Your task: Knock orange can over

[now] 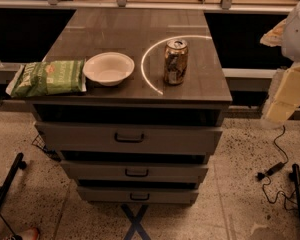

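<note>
What is probably the gripper hangs low, well to the right of the orange can, fully open. That can stands upright on the drawer cabinet, with a white bowl to its left and a green chip bag further left. Nothing is done yet: the approach and the knock both remain.

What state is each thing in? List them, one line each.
can: upright, right of the bowl, not touching it
bowl: right way up, empty
chip bag: lying flat at the left edge
drawers: three, dark gap above each
pincer: open, with the arm at the right edge
</note>
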Available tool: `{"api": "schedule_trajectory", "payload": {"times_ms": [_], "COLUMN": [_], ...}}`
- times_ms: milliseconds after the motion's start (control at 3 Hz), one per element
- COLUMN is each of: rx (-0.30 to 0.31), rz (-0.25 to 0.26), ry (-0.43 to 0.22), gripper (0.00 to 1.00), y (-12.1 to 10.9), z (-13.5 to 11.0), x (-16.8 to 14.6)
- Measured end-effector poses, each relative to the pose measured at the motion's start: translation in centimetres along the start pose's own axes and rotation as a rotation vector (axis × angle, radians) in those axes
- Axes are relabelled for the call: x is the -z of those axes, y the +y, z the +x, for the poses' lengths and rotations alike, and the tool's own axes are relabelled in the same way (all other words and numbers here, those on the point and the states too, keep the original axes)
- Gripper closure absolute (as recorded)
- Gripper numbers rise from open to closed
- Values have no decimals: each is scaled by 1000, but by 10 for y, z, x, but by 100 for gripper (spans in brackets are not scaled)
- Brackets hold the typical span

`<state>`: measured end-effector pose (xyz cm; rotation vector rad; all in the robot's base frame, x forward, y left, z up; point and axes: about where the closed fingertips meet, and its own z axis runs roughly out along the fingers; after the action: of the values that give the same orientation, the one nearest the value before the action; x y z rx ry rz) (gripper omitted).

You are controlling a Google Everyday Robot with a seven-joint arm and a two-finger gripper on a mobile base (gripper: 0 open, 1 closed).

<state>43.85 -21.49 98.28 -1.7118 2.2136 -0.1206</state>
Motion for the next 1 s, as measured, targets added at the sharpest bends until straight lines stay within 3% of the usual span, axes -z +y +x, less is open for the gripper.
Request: {"api": "schedule_trajectory", "payload": {"times_ms": [333,667,1000], "rx": [0,-9,-23], "rz": [0,53,165], "ry": [0,-37,-174], "gripper": [0,0,0], "y": [0,-11,-47], "z": [0,-8,-31], "x": [0,-2,-5]}}
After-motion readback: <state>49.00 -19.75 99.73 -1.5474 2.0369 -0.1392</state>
